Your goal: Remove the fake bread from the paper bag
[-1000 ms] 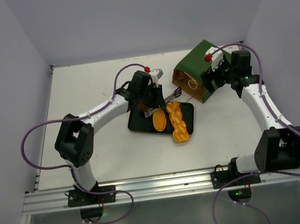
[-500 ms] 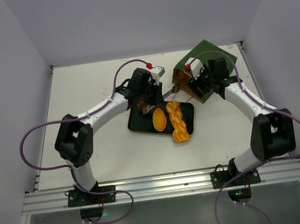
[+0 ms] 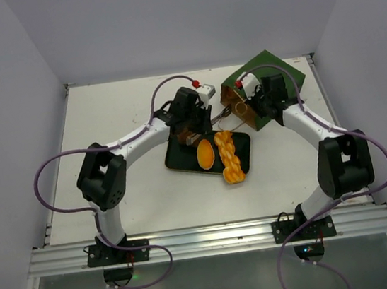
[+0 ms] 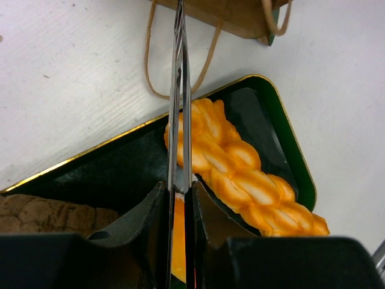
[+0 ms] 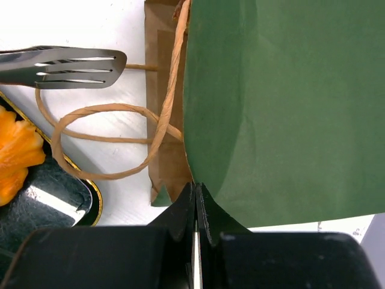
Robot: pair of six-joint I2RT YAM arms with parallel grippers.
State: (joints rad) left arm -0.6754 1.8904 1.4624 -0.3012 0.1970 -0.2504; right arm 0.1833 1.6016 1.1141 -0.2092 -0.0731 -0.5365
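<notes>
Closest to the arm bases, the black tray (image 3: 180, 160) is sitting flat on the white table (image 3: 118, 111), and that's where the fake bread I can see is lying. The orange braided loaf (image 3: 229, 155) is running along the tray's right side, with its near end poking over the rim. An orange oval roll (image 3: 204, 154) is lying right beside it on the left. A dark brown piece (image 4: 48, 211) is sitting in the far left corner of the tray, mostly tucked under the left arm's wrist. Just above that corner the left gripper (image 4: 179, 188) is hovering, and its fingers are squeezing tight on a pair of metal tongs (image 4: 179, 90). The tongs are reaching out over the far end of the loaf toward the bag, and the two blades are looking nearly pressed together. The slotted tip is ending up just in front of the bag's mouth, over one of the looping string handles (image 5: 102, 138) sprawled on the table. Furthest back, the dark green paper bag (image 3: 270, 77) is lying on its side with the brown opening facing the tray. The right gripper (image 5: 195, 192) is sitting at the edge of that opening with its fingers fully together, pinching the paper lip as far as I can tell. I can't see inside the bag from any angle.
</notes>
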